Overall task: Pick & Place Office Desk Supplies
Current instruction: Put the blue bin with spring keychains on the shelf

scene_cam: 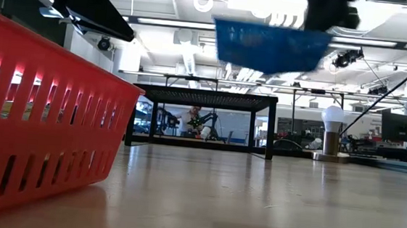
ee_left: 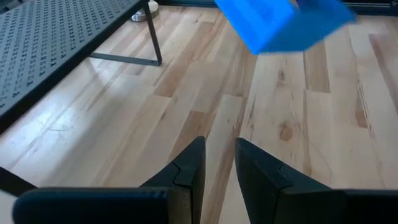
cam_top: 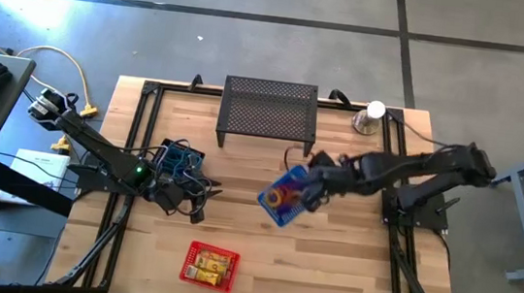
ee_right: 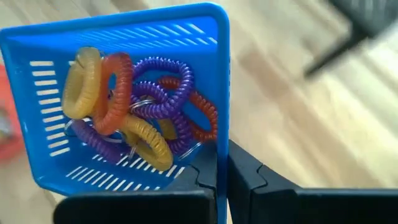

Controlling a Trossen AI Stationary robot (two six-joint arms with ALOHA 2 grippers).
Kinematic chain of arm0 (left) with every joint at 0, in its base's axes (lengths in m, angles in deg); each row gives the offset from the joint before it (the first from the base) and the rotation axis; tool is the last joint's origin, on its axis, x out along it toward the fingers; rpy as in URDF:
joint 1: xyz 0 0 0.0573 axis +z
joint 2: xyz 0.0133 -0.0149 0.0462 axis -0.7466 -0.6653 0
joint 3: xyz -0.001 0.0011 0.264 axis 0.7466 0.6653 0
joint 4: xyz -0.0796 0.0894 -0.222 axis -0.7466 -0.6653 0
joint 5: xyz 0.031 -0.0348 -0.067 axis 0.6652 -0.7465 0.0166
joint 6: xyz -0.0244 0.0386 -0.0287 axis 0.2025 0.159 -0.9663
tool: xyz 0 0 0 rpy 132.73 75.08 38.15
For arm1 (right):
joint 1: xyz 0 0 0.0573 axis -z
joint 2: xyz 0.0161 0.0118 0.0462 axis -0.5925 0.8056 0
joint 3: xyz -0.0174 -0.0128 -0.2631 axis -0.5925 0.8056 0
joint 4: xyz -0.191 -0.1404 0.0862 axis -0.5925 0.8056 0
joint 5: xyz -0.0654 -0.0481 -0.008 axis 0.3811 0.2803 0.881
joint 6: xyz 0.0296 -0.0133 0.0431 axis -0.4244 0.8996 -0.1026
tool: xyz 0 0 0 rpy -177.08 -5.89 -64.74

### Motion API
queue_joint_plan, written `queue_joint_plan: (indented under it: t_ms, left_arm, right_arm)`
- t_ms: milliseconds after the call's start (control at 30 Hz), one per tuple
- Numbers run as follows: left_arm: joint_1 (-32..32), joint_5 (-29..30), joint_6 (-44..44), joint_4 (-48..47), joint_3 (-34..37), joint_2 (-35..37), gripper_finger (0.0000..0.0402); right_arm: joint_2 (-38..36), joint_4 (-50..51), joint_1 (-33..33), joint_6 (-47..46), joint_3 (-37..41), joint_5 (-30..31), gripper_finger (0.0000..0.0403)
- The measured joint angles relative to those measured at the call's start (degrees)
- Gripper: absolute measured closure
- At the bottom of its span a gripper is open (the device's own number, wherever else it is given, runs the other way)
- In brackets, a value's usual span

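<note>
Pinching the blue basket [ee_right: 124,93] by its wall in the right gripper [ee_right: 222,168], carrying coiled rings [ee_right: 134,106] airborne, tilted ahead of it; left gripper [ee_left: 219,163] waiting narrowly parted over desk [cam_top: 328,261].

The right arm reaches in from the right over the middle of the worktop, its end effector [ee_right: 222,174] clamped tight, raised well above the surface. The left end effector [ee_left: 219,165] is held high at the left, fingers slightly parted.
</note>
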Motion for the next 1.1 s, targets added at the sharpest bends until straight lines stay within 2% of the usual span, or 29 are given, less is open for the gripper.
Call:
queue_joint_plan:
  t_ms: [267, 333, 400, 533, 700, 900, 1100]
  left_arm:
    - [0.00, 0.06, 4.60, 0.00, 0.00, 0.01, 0.0321]
    - [0.00, 0.08, 4.97, 0.00, 0.00, -0.01, 0.0321]
    - [0.00, 0.08, 4.99, 0.00, 0.00, 0.00, 0.0321]
    - [0.00, 0.04, 4.97, 0.00, 0.00, -0.01, 0.0321]
    - [0.00, -0.22, 4.90, 0.00, 0.00, 0.01, 0.0321]
    - [0.00, -0.25, 4.88, 0.00, 0.00, 0.00, 0.0321]
    - [0.00, -0.25, 4.92, -0.02, 0.00, 0.01, 0.0321]
  right_arm:
    - [-4.64, -16.18, 15.96, 22.08, -0.04, -0.25, 0.0400]
    - [-4.65, -20.52, 20.74, 25.74, -0.04, -2.99, 0.0400]
    - [-4.44, -23.50, 25.89, 28.18, -0.04, -8.97, 0.0400]
    - [-2.70, -28.22, 35.83, 28.47, -0.04, -19.06, 0.0400]
    - [0.09, -31.71, 45.37, 27.38, -0.04, -25.38, 0.0400]
    - [4.90, -31.79, 51.84, 23.29, -0.04, -25.76, 0.0400]
    - [9.84, -31.13, 55.14, 20.85, -0.04, -26.16, 0.0400]
